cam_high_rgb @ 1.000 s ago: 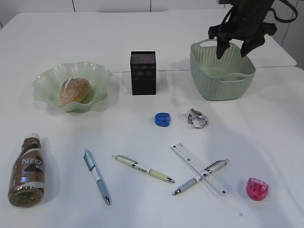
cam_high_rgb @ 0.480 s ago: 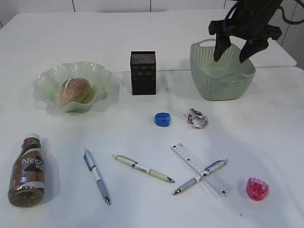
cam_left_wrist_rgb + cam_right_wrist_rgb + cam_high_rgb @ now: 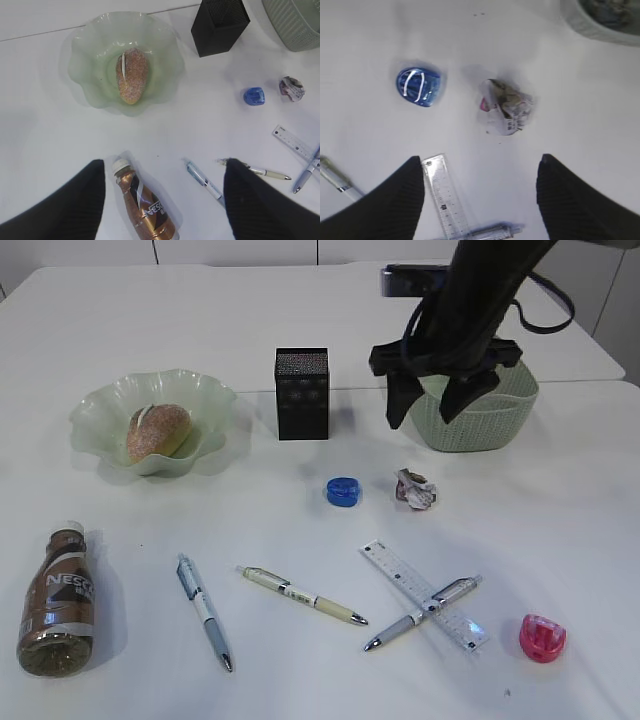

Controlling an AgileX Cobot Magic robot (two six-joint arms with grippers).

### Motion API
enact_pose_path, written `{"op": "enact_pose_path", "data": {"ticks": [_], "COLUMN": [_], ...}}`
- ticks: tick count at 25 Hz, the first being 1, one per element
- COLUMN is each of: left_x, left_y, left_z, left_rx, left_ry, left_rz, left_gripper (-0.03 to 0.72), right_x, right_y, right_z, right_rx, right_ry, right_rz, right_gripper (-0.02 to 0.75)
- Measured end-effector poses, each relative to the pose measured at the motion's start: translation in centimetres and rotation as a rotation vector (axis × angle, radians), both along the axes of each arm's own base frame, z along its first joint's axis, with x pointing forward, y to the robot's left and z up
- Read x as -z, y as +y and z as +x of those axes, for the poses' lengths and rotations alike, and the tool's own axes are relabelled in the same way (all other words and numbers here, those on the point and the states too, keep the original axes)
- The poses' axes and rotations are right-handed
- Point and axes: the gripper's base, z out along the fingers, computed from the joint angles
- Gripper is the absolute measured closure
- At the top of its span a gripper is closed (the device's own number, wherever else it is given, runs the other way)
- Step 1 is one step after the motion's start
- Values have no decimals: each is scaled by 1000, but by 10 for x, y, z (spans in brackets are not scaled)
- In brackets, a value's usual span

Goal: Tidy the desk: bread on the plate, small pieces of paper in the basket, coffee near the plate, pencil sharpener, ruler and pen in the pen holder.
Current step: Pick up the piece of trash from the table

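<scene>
Since a second ago your right gripper (image 3: 430, 405) has swung from over the basket (image 3: 510, 415) toward frame centre, fingers spread and empty above the crumpled paper (image 3: 414, 489). Descend off-centre and you could nudge it toward the blue sharpener (image 3: 343, 491) just left.

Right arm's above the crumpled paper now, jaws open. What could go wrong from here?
1. The right gripper hangs open above the crumpled paper; the blue sharpener lies just beside it, so an off-centre descent might knock or catch it.
2. The paper is irregular and light, so the fingers may push it aside rather than pinch it.
3. The basket sits right behind the arm; lifting could clip its rim.
</scene>
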Motion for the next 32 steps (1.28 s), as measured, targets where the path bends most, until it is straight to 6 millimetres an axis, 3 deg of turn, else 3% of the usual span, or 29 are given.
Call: {"op": "enact_pose_path", "data": {"ticks": [5, 10, 11, 21, 27, 32], "left_x": [0, 0, 0, 0, 0, 0], "left_y": [0, 0, 0, 0, 0, 0], "left_z": [0, 0, 0, 0, 0, 0], "left_rx": [0, 0, 0, 0, 0, 0], "left_ry": [0, -1, -1, -1, -1, -1], "left_rz": [0, 0, 0, 0, 0, 0], "left_gripper": [168, 168, 168, 168, 168, 168], "right_x": [17, 30, 43, 78, 93, 92], "right_y": [21, 17, 15, 17, 19, 19], "right_z": [-1, 3, 7, 17, 24, 28], "right_rx": [-105, -116, -124, -138, -145, -147], "right_ry": [11, 19, 36, 61, 25, -19], "right_rz": [-74, -146, -189, -199, -201, -204], "right_gripper": [190, 190, 190, 190, 190, 190]}}
